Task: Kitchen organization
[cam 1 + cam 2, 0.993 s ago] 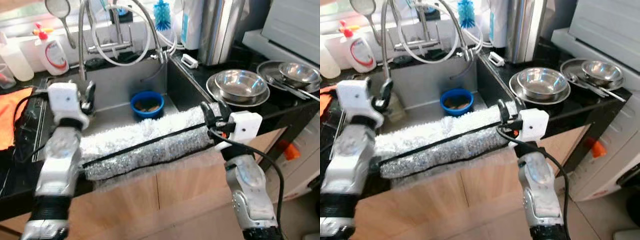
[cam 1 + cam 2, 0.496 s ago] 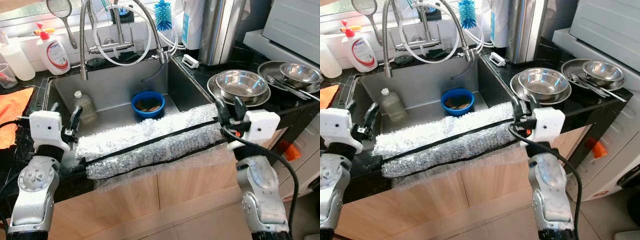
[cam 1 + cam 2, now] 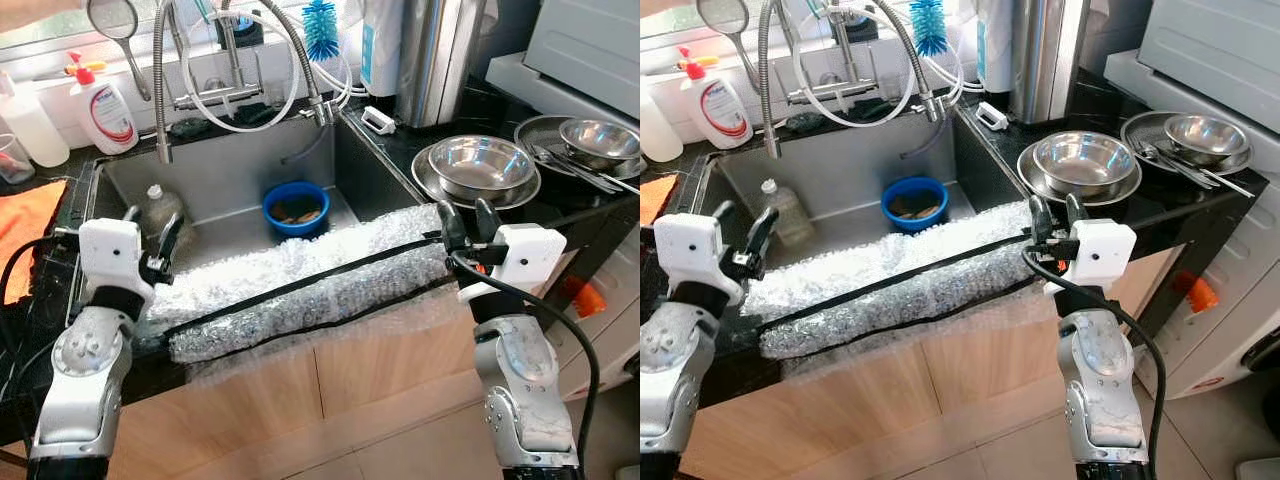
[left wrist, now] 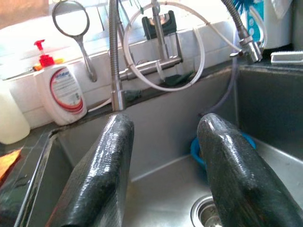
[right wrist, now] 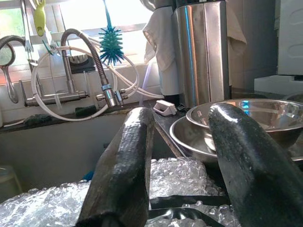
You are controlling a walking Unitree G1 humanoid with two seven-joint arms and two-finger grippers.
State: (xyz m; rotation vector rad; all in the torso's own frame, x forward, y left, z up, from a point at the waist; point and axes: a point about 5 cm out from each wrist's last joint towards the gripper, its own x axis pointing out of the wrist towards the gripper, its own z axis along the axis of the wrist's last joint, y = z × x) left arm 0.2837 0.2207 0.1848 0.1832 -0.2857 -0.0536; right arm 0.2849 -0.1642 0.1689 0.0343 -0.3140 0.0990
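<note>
Long silvery bubble-wrap roll with black bands (image 3: 300, 290) lying across front edge of steel sink (image 3: 230, 190); left gripper (image 3: 150, 235) hovering at roll's left end, fingers spread, empty; right gripper (image 3: 465, 220) hovering at right end, fingers parted, holding nothing.

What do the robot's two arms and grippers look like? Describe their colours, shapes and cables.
Both arms have rounded silver-grey segments with circular joint caps, and boxy white wrist housings. Each ends in two long, thick black fingers: the left gripper and the right gripper. Black cables loop from each wrist along the arm.
</note>
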